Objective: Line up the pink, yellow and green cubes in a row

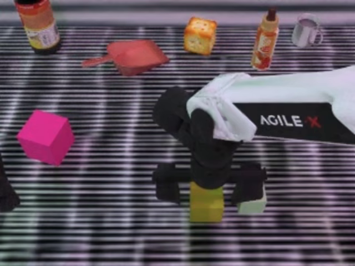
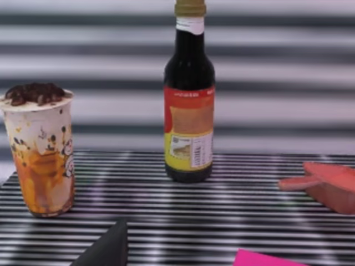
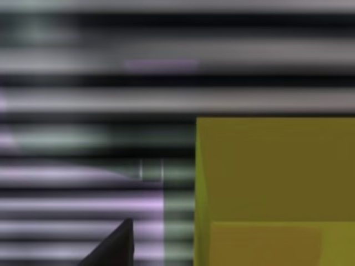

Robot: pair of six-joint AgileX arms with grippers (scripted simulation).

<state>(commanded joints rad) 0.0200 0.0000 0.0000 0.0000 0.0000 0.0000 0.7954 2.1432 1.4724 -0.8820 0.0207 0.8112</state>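
- My right gripper (image 1: 207, 188) hangs low over the worktop (image 1: 111, 221) at about 5 o'clock, jaws spread wide either side of the yellow cube (image 1: 206, 204), not clamped on it
- My left arm sits parked at 8 o'clock; its jaws I cannot tell
- Pink cube (image 1: 45, 137) lies at 9 o'clock, well apart
- Green cube (image 1: 254, 204) sits just beside the yellow one, at its 3 o'clock

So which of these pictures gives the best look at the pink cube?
The top view: the whole pink cube sits in the open at the table's left. The left wrist view catches only a pink sliver at the picture's edge, and the right wrist view shows none of it.
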